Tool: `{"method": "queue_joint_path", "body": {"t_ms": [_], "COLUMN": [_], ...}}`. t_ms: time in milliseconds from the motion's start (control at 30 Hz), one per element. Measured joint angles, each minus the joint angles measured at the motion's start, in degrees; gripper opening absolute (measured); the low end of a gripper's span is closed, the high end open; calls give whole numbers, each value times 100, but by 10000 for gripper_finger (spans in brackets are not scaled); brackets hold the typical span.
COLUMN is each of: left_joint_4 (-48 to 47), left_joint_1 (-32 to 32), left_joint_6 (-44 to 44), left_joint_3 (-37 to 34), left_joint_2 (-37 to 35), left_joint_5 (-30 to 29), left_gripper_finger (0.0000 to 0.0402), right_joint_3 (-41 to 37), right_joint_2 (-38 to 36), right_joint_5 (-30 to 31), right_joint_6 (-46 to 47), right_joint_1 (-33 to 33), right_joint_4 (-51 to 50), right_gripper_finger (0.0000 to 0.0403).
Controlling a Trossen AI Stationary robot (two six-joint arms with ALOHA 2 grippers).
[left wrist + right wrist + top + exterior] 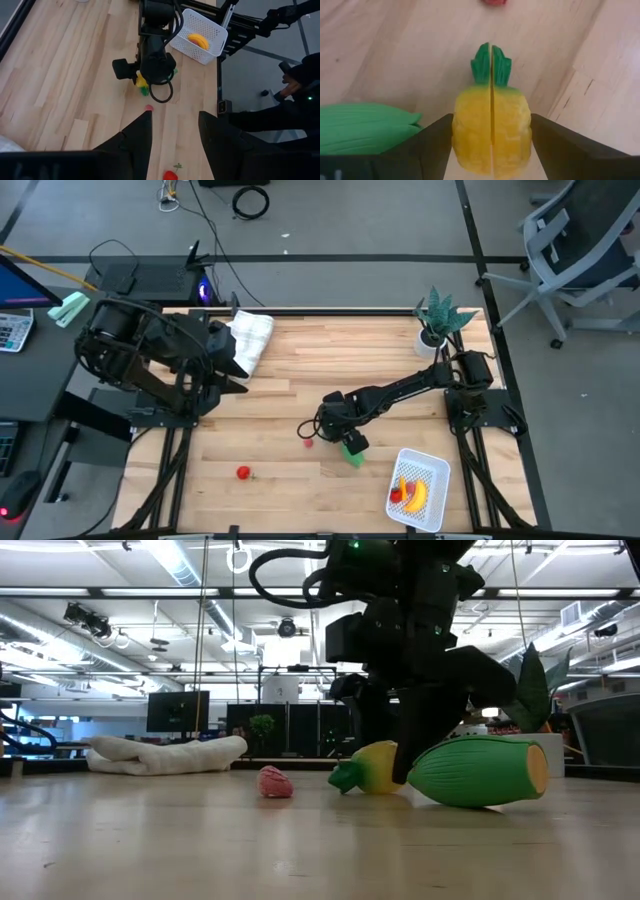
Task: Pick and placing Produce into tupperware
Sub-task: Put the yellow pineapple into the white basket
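Observation:
A yellow toy pineapple with green leaves [491, 132] lies on the wooden table, right of centre; it also shows in the low view [372, 768]. My right gripper [491, 135] is shut on it from above [335, 425]. A green oblong piece [475, 772] lies right beside it on the table [352, 452]. A tiny pink-red piece [275, 782] lies just beyond the pineapple's leaves. Another red piece [243, 472] lies near the front edge. The white basket [432, 462] at the front right holds a yellow banana [413, 498] and red pieces. My left gripper [172, 132] is open and empty at the far left. My right gripper pinches the pineapple's two yellow sides [457, 137] between its two fingers, at the body below the leaves. The fingers [427, 145] come from above, pointing down, and lie across the pineapple. The pineapple lies low at the table top, with its leaf end [345, 778] pointing away from the green piece.
A white cloth [250, 338] lies at the far left of the table by my left arm. A green spiky plant in a white pot [438, 320] stands at the far right corner. Bare wood lies between the cloth and my right gripper.

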Motion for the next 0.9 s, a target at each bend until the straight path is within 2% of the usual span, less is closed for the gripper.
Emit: {"method": "queue_joint_path", "body": {"t_ms": [133, 433, 633, 900], "left_joint_4": [-2, -2, -2, -1], "left_joint_1": [0, 0, 0, 0], "left_joint_6": [2, 3, 5, 192], "left_joint_3": [0, 0, 0, 0], "left_joint_2": [0, 0, 0, 0], "left_joint_5": [2, 0, 0, -2], "left_gripper_finger": [167, 167, 167, 167], "right_joint_3": [0, 2, 4, 7], "right_joint_2": [0, -264, -866, -2455], "right_joint_5": [-3, 86, 92, 47], "right_joint_6": [2, 581, 1930, 4577], "right_joint_1": [2, 1, 17, 401], "right_joint_4": [7, -10, -582, -1612], "right_gripper_finger": [251, 170, 169, 168]}}
